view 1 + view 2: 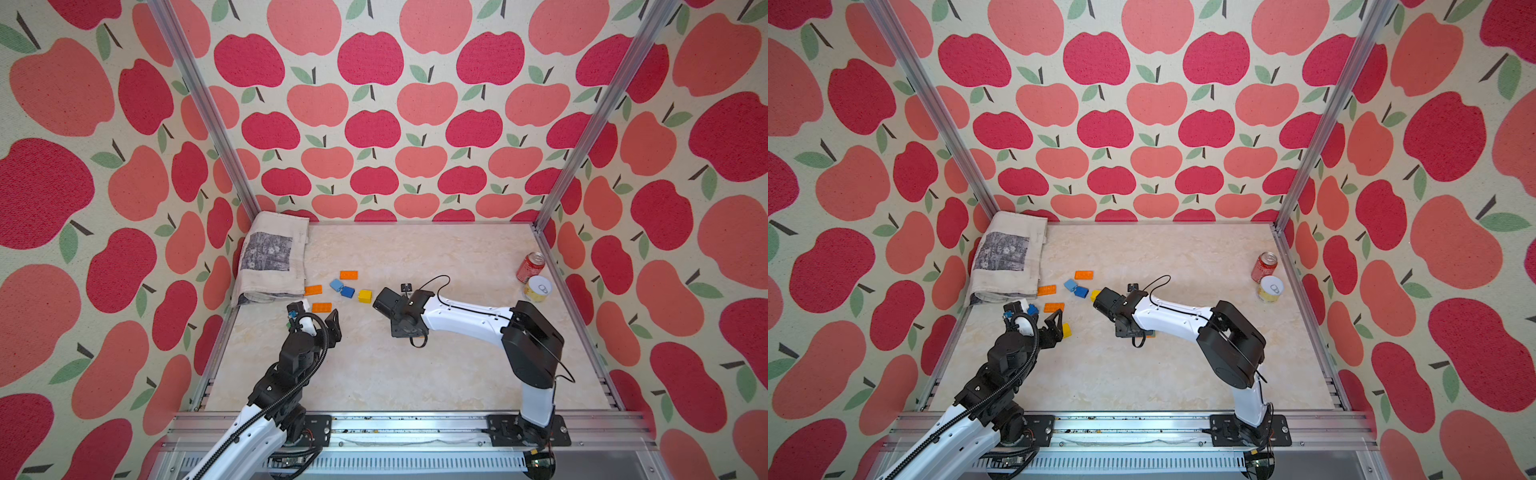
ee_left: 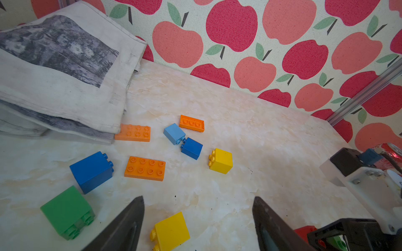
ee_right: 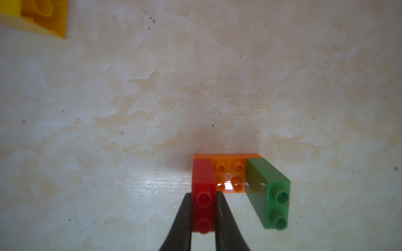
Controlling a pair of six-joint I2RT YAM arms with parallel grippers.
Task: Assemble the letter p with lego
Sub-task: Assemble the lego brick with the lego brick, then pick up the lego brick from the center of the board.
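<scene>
In the right wrist view my right gripper [image 3: 204,196] is shut on a red brick [image 3: 203,180]. The red brick stands on an orange plate [image 3: 228,171] beside a green brick [image 3: 269,195]. My left gripper [image 2: 198,198] is open, hovering over a loose yellow brick [image 2: 171,230] with nothing between its fingers. Beyond it lie loose lego: a blue brick [image 2: 91,171], a green brick [image 2: 67,213], orange plates [image 2: 144,168], a light blue brick [image 2: 174,133] touching a dark blue one [image 2: 191,148], and another yellow brick [image 2: 220,160]. In both top views the right arm's wrist [image 1: 399,316] hides its joined bricks.
A folded cloth bag [image 1: 272,262] lies at the back left, touching one orange plate [image 1: 313,289]. A red soda can [image 1: 530,267] and a yellow tin [image 1: 537,288] stand by the right wall. Metal frame posts and apple-print walls enclose the table.
</scene>
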